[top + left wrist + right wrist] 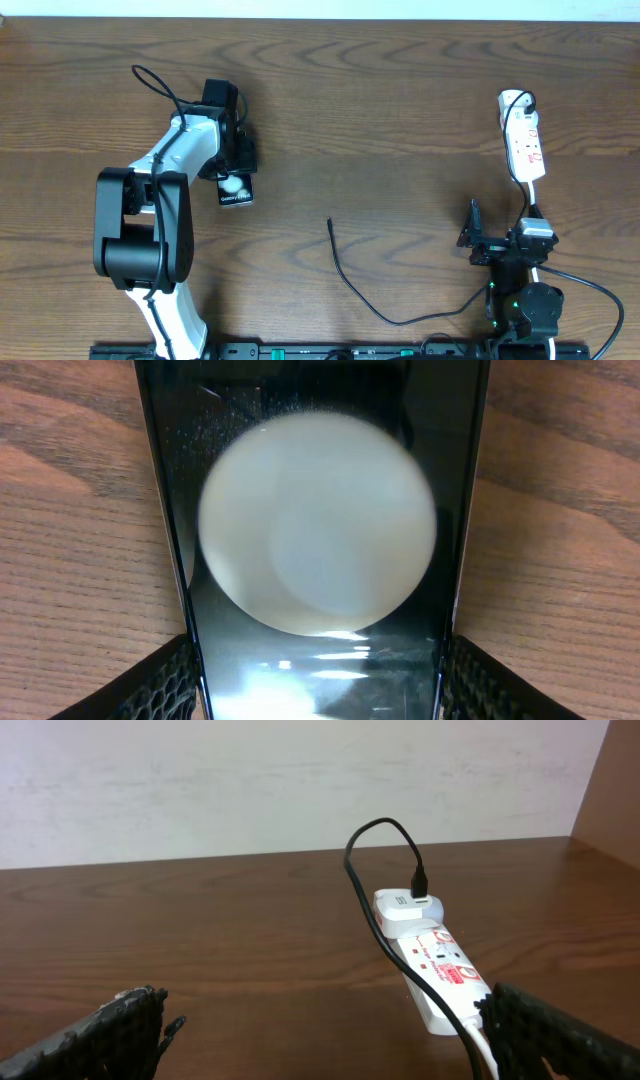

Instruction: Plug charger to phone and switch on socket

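Phone (320,540) pinched btwn L jaws; R jaws wide apart facing socket (432,968), charger (332,238) tip well apart from phone.

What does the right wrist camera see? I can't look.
A white power strip lies on a brown table, a black cable looping from a white adapter at its far end. The right gripper frames it, jaws open.

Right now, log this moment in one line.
left fingers: gripping phone | right fingers: open, empty | charger: off phone | socket: untouched
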Action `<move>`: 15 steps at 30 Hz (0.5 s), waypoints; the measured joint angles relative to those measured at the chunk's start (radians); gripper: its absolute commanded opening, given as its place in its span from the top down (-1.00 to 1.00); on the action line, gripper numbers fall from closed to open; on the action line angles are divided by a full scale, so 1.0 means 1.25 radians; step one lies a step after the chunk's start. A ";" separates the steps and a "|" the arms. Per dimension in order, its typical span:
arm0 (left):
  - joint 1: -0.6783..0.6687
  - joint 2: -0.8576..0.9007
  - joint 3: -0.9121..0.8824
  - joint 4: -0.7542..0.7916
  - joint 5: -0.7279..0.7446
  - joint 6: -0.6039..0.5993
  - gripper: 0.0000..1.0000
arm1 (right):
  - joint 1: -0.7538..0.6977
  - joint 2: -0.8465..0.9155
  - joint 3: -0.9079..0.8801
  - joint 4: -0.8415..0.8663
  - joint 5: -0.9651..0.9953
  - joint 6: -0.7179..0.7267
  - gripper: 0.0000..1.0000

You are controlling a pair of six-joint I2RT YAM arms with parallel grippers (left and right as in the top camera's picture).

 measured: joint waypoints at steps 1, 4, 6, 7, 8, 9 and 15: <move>0.000 0.000 0.000 -0.001 0.000 0.000 0.85 | 0.000 0.000 0.000 0.000 0.000 0.000 -0.99; 0.000 -0.001 0.005 -0.016 0.001 0.000 0.86 | 0.000 0.000 0.000 0.000 0.000 0.000 -0.99; 0.000 -0.001 0.007 -0.033 0.001 0.000 0.85 | 0.000 0.000 0.000 0.000 0.000 0.000 -0.98; 0.000 -0.002 0.007 -0.037 0.002 0.000 0.85 | 0.000 0.000 0.000 0.000 0.000 0.000 -0.98; 0.000 -0.002 0.009 -0.039 0.002 0.000 0.85 | 0.000 0.000 0.000 0.000 0.000 0.000 -0.99; 0.000 -0.003 0.010 -0.042 0.004 0.000 0.86 | 0.000 0.000 0.000 0.000 0.000 0.000 -0.99; 0.000 -0.034 0.033 -0.073 0.004 0.000 0.85 | 0.000 0.000 0.000 0.000 0.000 0.000 -0.99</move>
